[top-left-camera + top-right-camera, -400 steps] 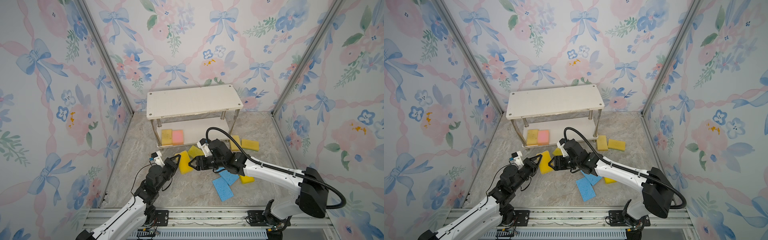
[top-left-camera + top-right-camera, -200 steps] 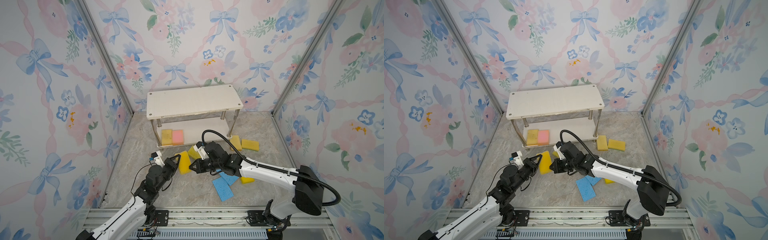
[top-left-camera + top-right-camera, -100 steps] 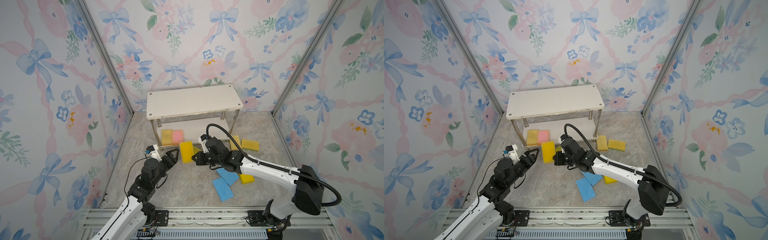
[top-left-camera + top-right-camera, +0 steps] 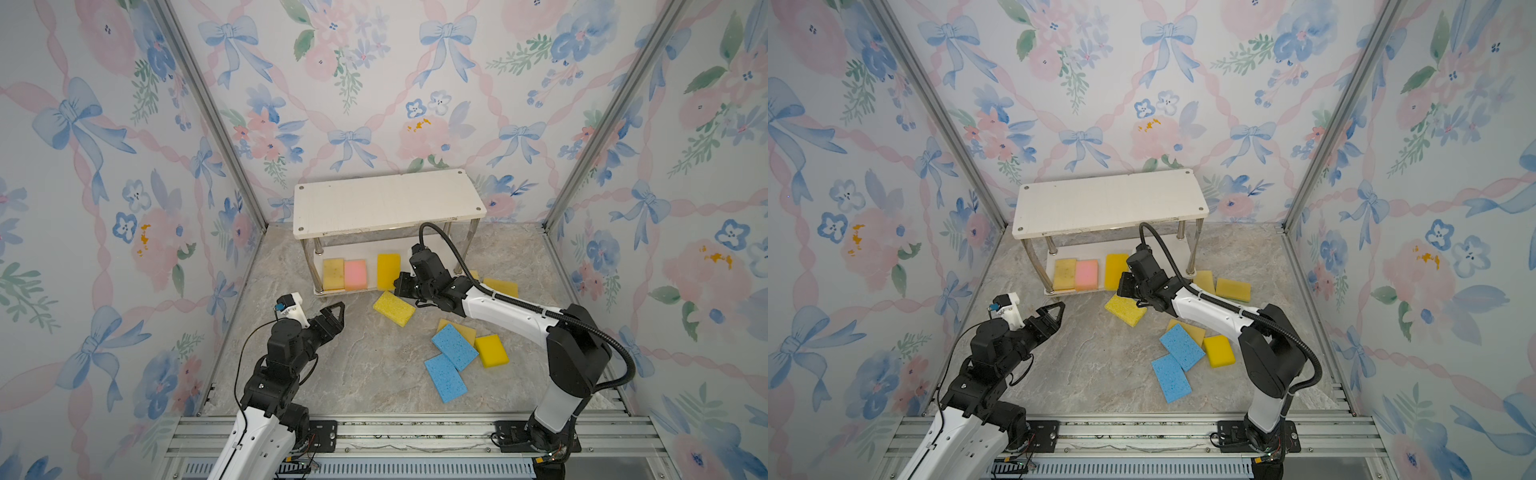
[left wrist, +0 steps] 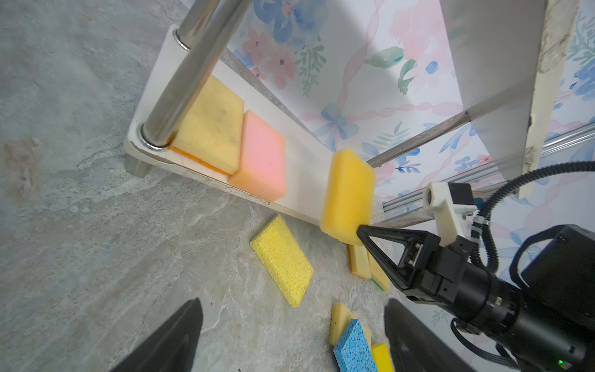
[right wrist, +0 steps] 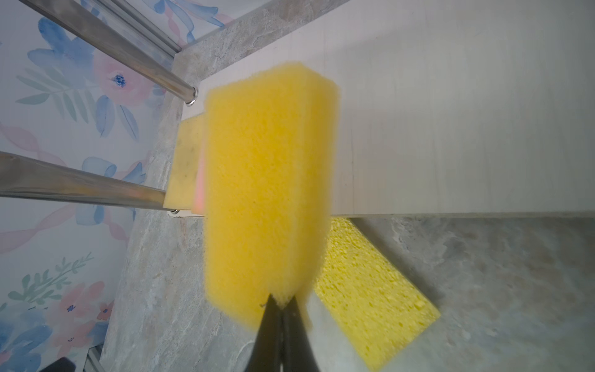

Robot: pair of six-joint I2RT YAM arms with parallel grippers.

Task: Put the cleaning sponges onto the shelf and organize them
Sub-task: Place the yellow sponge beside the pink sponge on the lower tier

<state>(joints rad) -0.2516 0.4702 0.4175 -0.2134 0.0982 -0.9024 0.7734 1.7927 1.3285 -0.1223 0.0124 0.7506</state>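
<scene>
While its near end is pinched in the tightly closed right end effector (image 6: 282, 304), the deep-yellow sponge (image 4: 388, 270) hangs over the lower board of the shelf (image 4: 386, 203). The pink sponge (image 4: 355, 274) lies near its 9 o'clock. At the shelf's 7 o'clock the left end effector (image 4: 334, 318) gapes wide and holds nothing above the surface (image 4: 374, 374). Two blue sponges (image 4: 455, 347) lie at the shelf's 5 o'clock.
</scene>
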